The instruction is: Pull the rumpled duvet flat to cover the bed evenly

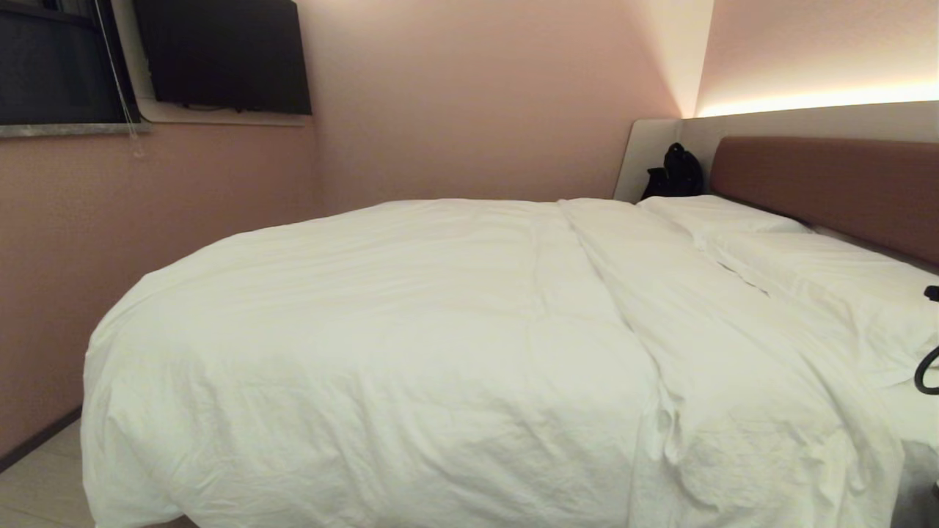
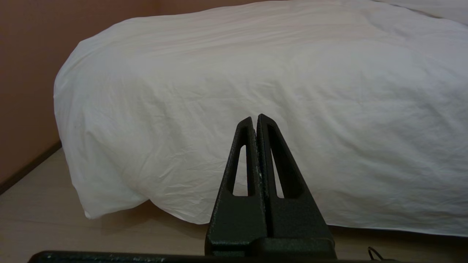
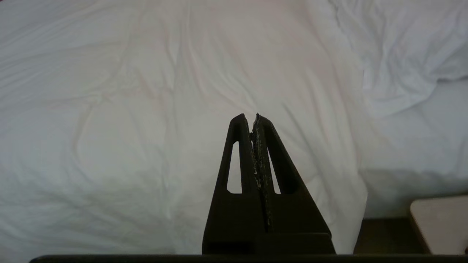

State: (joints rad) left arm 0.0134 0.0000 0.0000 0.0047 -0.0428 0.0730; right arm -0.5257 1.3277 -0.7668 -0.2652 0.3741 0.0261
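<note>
Nearest: duvet [image 1: 381, 345], draped over the bed's [image 1: 829, 183] side, spread nearly to the pillows [image 1: 792, 257]. Right gripper [image 3: 255, 116] above the duvet, jaws pressed together, pinching nothing. Left gripper [image 2: 255, 117] low beside the duvet's hanging edge, jaws likewise together, empty. Probably a late smoothing step; next calls for checking the fold running toward the pillows.

Head view overlooks the duvet [image 1: 411, 330]; both wrist views face it nearer
</note>
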